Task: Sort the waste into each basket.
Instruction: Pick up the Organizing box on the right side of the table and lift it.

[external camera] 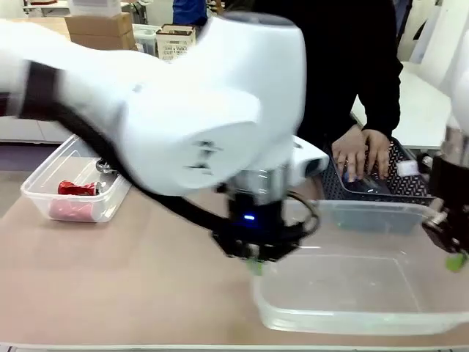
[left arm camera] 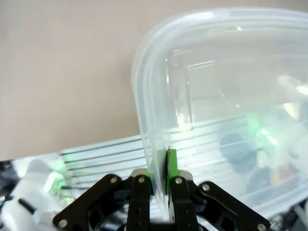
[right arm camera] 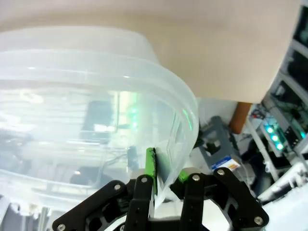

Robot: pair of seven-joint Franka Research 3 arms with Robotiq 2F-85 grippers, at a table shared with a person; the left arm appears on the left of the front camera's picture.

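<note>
A large clear basket (external camera: 344, 312) is held up over the front right of the table with nothing in it. My left gripper (external camera: 254, 264) is shut on its left wall, and in the left wrist view the green pads (left arm camera: 169, 163) pinch that wall (left arm camera: 216, 96). My right gripper (external camera: 456, 260) is shut on the opposite rim; the right wrist view has its pads (right arm camera: 150, 168) clamped on the rolled edge (right arm camera: 72, 120). A smaller clear basket (external camera: 44, 187) at the left holds a crushed red can (external camera: 77, 188).
Beyond the large tub a person's hands (external camera: 363, 154) rest in a dark mesh basket (external camera: 410, 183). My left arm's white body blocks much of the table's middle. Bare table lies between the two clear tubs.
</note>
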